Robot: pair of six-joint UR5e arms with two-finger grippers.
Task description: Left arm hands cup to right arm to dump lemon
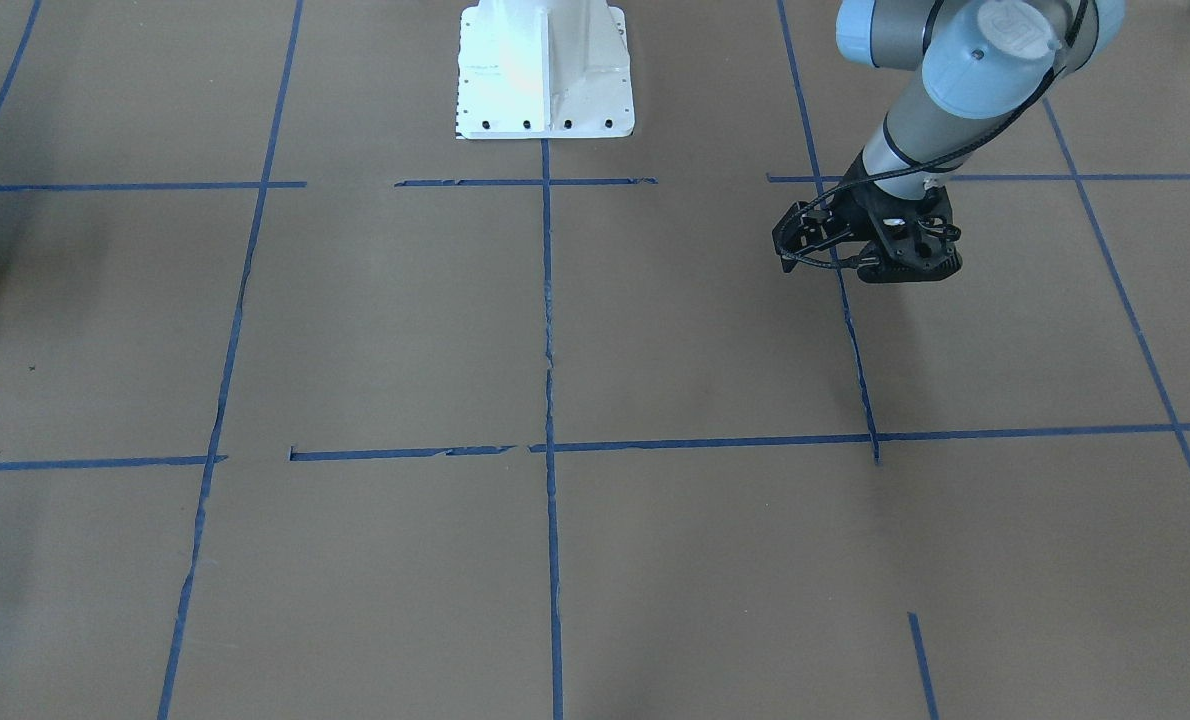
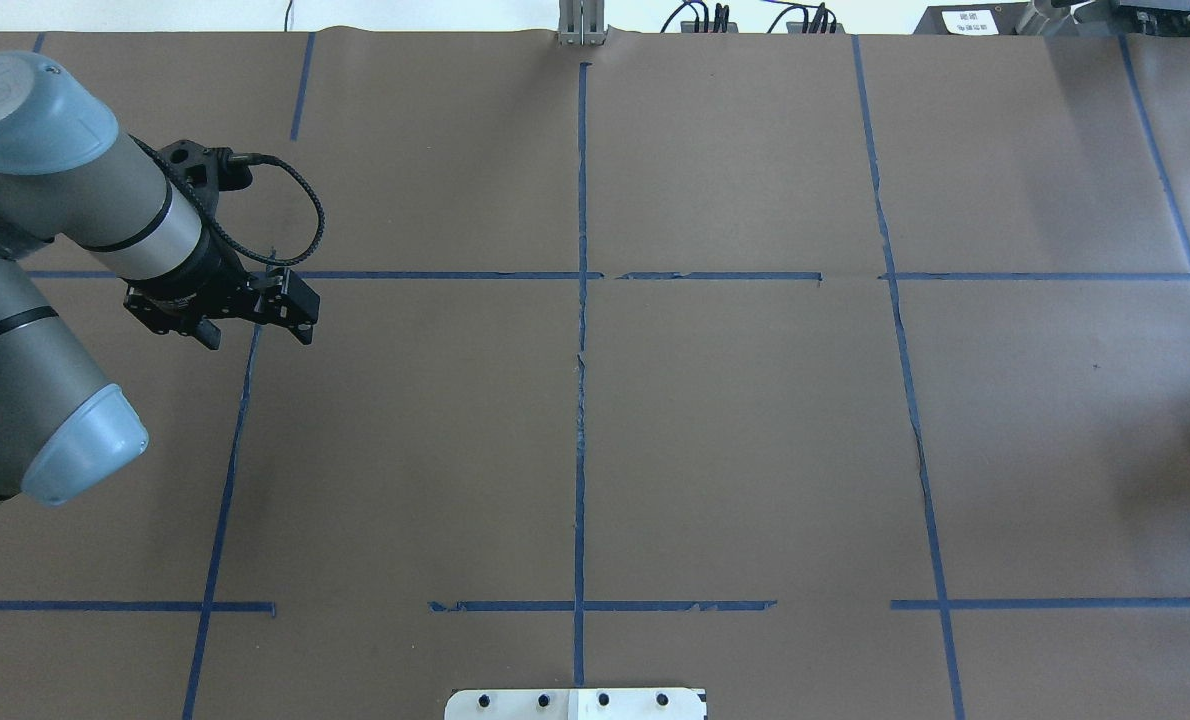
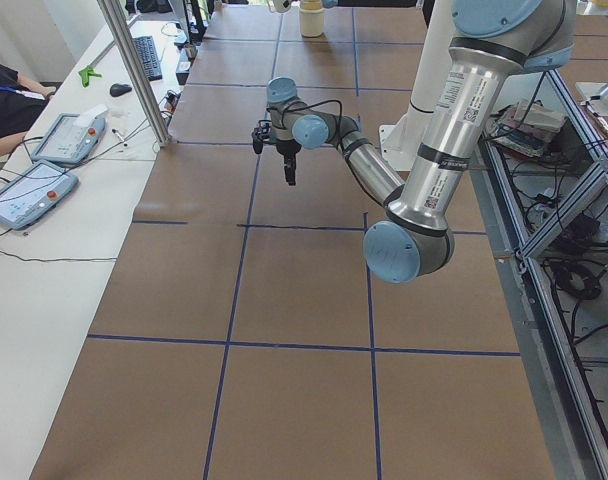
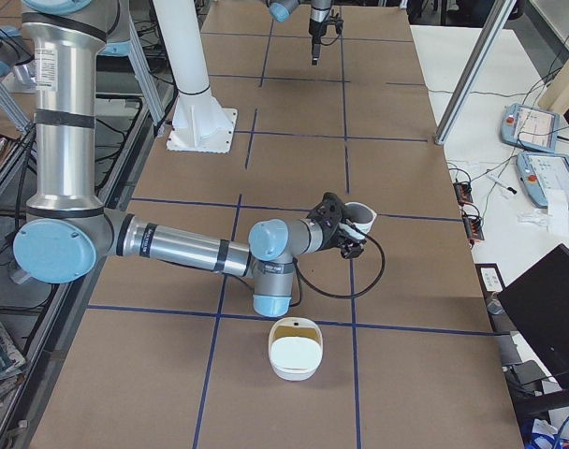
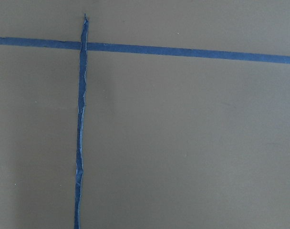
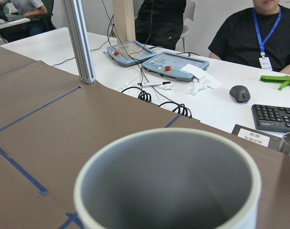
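My left gripper [image 1: 870,250] [image 2: 255,325] hangs low over the brown table near a blue tape crossing. Its fingers are spread and hold nothing. The left wrist view shows only bare paper and tape. The white cup [image 4: 359,218] is at the tip of my right gripper [image 4: 345,234], off the table and tilted. The jaws are gripping the cup, but I cannot tell how far apart they stand. In the right wrist view the cup's grey inside [image 6: 169,186] fills the foreground and no lemon shows in it. A dull yellow patch [image 4: 294,328] lies in a white bowl [image 4: 296,360] below the right arm.
The white robot pedestal [image 1: 545,70] [image 4: 200,122] stands at the table's robot side. An aluminium post [image 6: 83,43] rises at the table's far edge. Beyond it is a white desk with teach pendants [image 6: 171,59], cables, a keyboard and seated operators.
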